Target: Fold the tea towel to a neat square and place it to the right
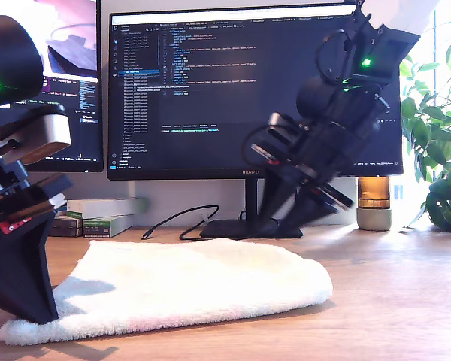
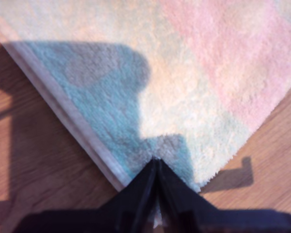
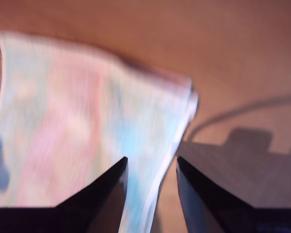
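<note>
The tea towel lies folded flat on the wooden desk, fluffy and pale, with mint and pink patches in the first wrist view. My first gripper is at the towel's near corner on the exterior view's left, and its fingers are shut on that corner. My second gripper hangs raised above the towel's far edge toward the exterior view's right, blurred. It is open with nothing between its fingers, and the tea towel shows below it.
A large monitor on a black stand stands behind the towel, with a black cable beside it. Boxes sit at the exterior view's back left. An amber jar and a plant are at the right.
</note>
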Available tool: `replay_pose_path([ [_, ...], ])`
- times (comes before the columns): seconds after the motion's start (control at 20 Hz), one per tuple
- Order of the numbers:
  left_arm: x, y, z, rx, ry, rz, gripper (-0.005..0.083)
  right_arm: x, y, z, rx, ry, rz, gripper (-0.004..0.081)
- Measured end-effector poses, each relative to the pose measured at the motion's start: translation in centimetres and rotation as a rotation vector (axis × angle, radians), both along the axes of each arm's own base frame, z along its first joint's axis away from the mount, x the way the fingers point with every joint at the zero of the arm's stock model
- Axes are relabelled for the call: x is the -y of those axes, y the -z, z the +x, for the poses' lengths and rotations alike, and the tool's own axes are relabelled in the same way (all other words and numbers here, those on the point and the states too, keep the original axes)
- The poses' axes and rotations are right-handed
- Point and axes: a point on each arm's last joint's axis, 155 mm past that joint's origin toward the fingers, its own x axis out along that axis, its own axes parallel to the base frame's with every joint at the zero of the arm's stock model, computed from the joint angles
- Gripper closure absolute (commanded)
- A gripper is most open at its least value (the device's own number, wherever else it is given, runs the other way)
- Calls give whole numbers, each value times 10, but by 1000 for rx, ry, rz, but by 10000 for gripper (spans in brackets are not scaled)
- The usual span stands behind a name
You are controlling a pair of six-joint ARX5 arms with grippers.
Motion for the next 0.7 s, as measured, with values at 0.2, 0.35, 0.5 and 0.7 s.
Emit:
replay_pose_path([
  [0.2, 0, 0, 0, 1, 0, -2, 795, -5, -8, 14, 110, -51, 6, 487],
  [0.35, 1, 0, 0, 2, 1, -4, 795, -8, -12, 18, 171, -100, 1, 487],
  [0.5, 1, 0, 0, 2, 1, -5, 795, -13, -16, 19, 196, -127, 23, 487],
  [0.7, 1, 0, 0, 2, 1, -5, 795, -19, -16, 31, 201, -154, 15, 487],
])
